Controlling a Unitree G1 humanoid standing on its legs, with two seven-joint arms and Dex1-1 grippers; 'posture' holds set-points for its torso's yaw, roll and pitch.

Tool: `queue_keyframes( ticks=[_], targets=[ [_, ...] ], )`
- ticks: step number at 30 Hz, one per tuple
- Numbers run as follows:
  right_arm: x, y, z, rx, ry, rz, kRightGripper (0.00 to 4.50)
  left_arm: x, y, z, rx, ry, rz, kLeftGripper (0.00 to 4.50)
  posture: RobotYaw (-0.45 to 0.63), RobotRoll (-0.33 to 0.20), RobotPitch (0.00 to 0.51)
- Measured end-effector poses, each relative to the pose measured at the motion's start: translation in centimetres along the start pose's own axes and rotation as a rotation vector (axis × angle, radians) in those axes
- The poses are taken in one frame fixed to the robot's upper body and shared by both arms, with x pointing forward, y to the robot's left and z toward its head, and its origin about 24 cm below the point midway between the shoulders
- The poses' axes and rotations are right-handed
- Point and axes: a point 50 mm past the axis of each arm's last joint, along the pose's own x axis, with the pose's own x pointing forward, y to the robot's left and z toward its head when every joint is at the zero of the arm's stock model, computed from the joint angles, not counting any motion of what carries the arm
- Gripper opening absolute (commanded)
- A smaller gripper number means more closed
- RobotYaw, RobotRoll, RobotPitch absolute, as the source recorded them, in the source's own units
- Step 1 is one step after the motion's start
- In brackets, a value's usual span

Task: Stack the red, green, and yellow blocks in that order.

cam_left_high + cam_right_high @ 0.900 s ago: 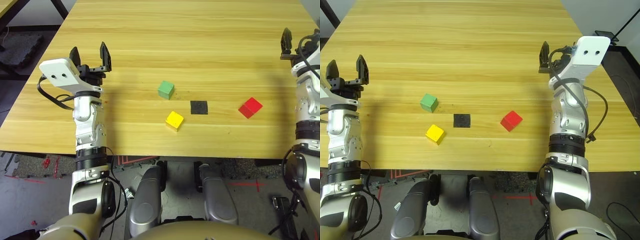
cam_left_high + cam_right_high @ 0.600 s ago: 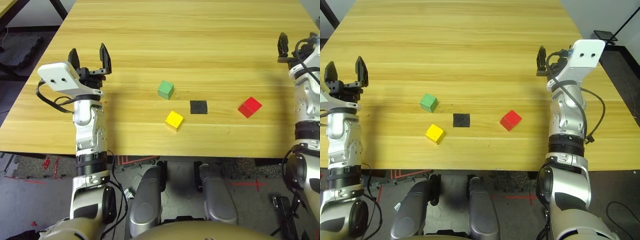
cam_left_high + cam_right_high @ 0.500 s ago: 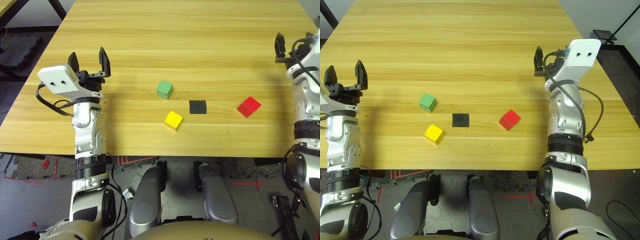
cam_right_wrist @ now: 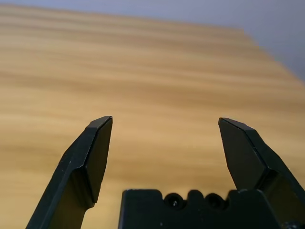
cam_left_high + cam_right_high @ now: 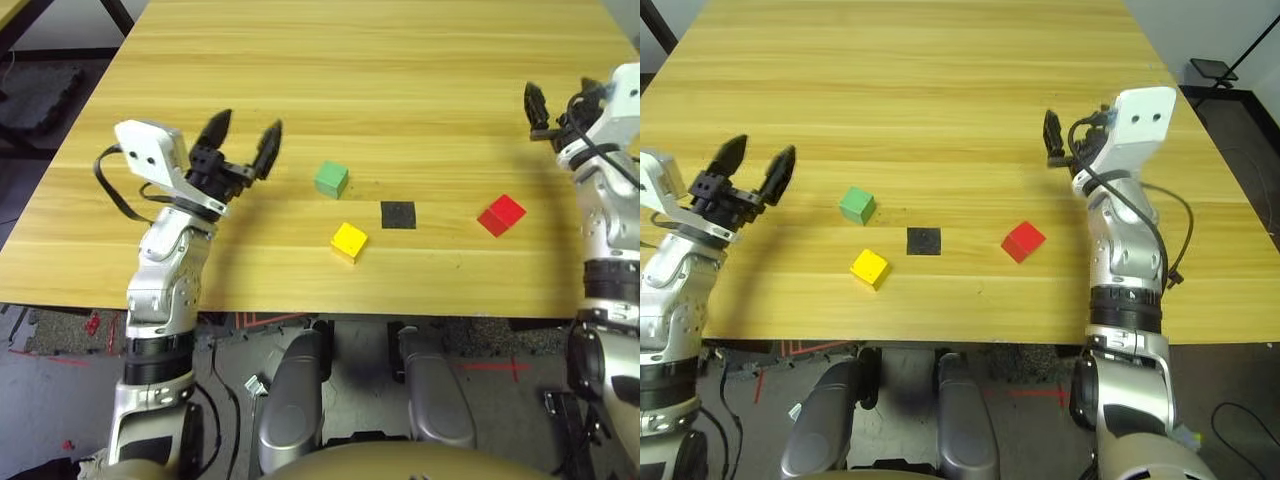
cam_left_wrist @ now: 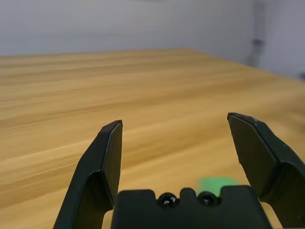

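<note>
The green block (image 5: 331, 180) sits left of the table's middle. The yellow block (image 5: 348, 241) lies just in front of it, and the red block (image 5: 500, 215) rests apart to the right. My left gripper (image 5: 247, 138) hovers open and empty, left of the green block and pointing toward it. That block's top edge peeks out as a green block (image 6: 217, 182) between the fingers in the left wrist view. My right gripper (image 4: 164, 125) is open and empty, raised behind and to the right of the red block.
A flat black square patch (image 5: 397, 214) lies on the wooden table (image 5: 380, 70) between the green and red blocks. The table's front edge runs just in front of the yellow block. Bare wood stretches across the far half.
My left gripper has swung right and turned toward the green block. My right gripper has drifted left, toward the table's middle. The blocks have not moved.
</note>
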Motion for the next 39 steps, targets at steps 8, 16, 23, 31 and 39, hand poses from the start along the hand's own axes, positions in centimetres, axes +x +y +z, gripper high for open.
queue_keyframes(
  ticks=[8,16,23,31,39],
  targets=[
    [-2.2,2.2,2.8,0.042,0.085,0.285,4.5,1.9,-0.7,1.1,0.008,0.01,-0.226,4.49,0.24,-0.017,0.316],
    [-4.4,2.9,3.2,0.019,0.193,0.454,4.5,2.2,-1.2,-0.4,0.056,0.182,-0.556,4.49,0.2,-0.021,0.309],
    [-5.7,2.9,3.3,-0.033,0.271,0.567,4.5,2.2,-1.0,-1.7,0.095,0.263,-0.737,4.49,0.17,-0.022,0.303],
    [-8.6,2.7,2.6,-0.102,0.447,0.733,4.5,3.4,-0.9,-1.6,0.099,0.222,-0.744,4.49,0.14,-0.025,0.301],
    [-9.8,1.8,1.7,-0.13,0.482,0.758,4.5,3.4,-0.9,-1.8,0.088,0.223,-0.768,4.49,0.12,-0.018,0.305]
  ],
)
